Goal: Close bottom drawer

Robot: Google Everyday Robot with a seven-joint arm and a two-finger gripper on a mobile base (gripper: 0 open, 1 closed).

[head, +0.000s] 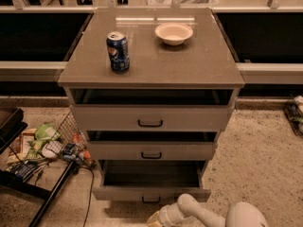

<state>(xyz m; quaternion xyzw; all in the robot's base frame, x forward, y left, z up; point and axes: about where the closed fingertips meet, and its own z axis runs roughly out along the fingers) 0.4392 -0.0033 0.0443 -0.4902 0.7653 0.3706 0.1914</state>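
The bottom drawer is the lowest of three in the grey-beige cabinet. It stands partly open, and its shallow dark tray shows behind the narrow front panel. Its small black bar handle sits at the panel's lower edge. My gripper is at the bottom edge of the view, just below and in front of that handle, on the end of my white arm, which comes in from the lower right. The middle drawer and the top drawer each stand slightly open.
A blue soda can and a white bowl stand on the cabinet top. A pile of snack packets and clutter lies on the floor to the left, beside a black frame. Speckled floor lies to the right.
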